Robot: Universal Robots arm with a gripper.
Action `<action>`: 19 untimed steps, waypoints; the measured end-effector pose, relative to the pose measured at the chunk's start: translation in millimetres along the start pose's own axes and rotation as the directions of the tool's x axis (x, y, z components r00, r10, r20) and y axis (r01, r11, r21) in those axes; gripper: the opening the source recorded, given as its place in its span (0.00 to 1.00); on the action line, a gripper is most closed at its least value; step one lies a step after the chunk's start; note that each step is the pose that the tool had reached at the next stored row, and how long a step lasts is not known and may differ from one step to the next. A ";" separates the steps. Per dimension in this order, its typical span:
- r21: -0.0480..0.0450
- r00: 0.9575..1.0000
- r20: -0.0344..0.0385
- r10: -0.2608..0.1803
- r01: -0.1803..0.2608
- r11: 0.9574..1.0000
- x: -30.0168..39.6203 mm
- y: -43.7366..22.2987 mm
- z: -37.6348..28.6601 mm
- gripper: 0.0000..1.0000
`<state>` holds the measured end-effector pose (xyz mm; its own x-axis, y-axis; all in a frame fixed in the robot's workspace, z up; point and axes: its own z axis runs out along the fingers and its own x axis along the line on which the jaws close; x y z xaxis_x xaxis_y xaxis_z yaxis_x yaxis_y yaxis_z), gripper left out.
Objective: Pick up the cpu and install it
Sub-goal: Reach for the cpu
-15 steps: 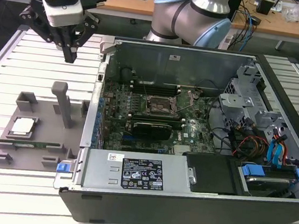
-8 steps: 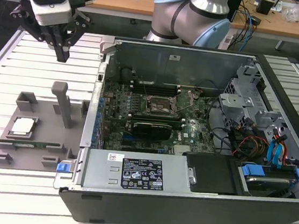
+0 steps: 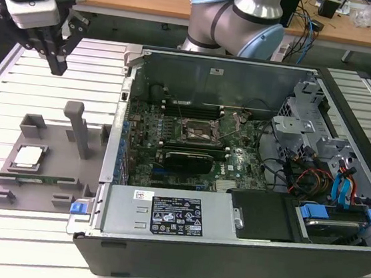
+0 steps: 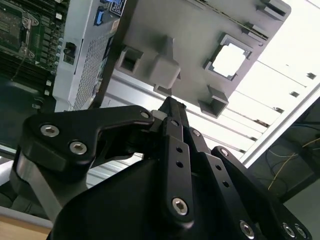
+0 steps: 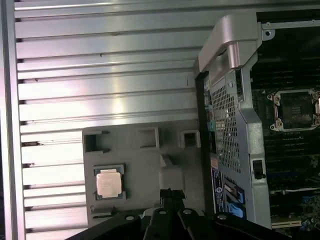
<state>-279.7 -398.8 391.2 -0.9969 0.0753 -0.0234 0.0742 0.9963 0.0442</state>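
We're only at the approach: gripper (image 3: 58, 64) hangs empty, fingers pressed together, and we reckon it needs spreading and centring over the cpu (image 3: 28, 156).

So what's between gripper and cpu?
In the exterior view, only bare slatted table and the grey fixture's raised bracket lie between gripper and cpu.

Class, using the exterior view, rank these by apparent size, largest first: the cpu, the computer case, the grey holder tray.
1. computer case
2. grey holder tray
3. cpu
No two look alike in size.
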 end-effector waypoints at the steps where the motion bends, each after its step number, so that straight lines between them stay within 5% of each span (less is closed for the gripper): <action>1: 0.000 1.000 0.000 0.000 0.000 1.000 2.6 -0.2 0.0 0.11; 19: 0.000 1.000 0.000 0.000 0.000 1.000 50.2 -3.8 -0.9 0.11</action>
<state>-330.1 -398.8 390.8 -0.9969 0.0753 -0.0234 0.0742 0.9963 0.0438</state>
